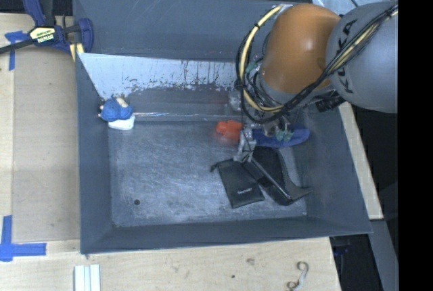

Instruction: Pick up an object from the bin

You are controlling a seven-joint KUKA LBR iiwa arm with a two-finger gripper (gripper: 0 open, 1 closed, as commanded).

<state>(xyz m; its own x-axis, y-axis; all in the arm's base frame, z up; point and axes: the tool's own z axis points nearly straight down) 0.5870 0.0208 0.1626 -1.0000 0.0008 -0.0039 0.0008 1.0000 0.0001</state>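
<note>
Low on the right side of the bin (91, 181), the gripper (243, 147) hangs just over the top corner of a black flat piece (240, 187). I cannot tell if it is spread or pressed together. A red block (227, 129) and a blue thing (287, 137) lie beside it.

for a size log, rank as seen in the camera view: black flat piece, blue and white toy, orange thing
1. black flat piece
2. blue and white toy
3. orange thing, partly behind the arm, so 2 and 3 unsure
</note>
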